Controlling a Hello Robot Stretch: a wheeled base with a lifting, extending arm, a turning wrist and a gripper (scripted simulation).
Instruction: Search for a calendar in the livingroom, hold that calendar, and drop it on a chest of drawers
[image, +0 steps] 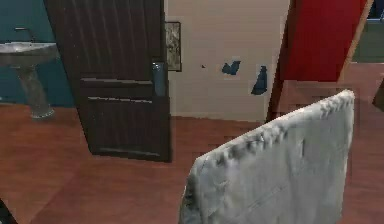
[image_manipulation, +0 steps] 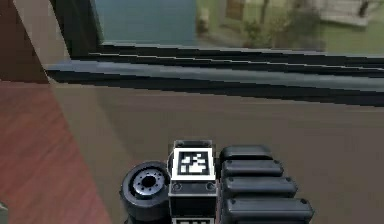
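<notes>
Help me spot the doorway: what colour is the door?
Dark brown door, best in the forward view.

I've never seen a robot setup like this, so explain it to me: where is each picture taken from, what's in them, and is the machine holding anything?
These are views from a wheeled robot with one reaching arm in a simulated house. The forward view looks ahead and a little down: a dark door, a pedestal sink to its left, a cream wall with a small picture, something red at the right, and a pale grey draped shape close in front. The arm side view looks out sideways at a window above a plain wall. At its bottom edge is the arm, with a white marked square and a dark round part, probably a wrist joint. Its far end can't be made out, so I cannot tell whether it holds anything.
</notes>
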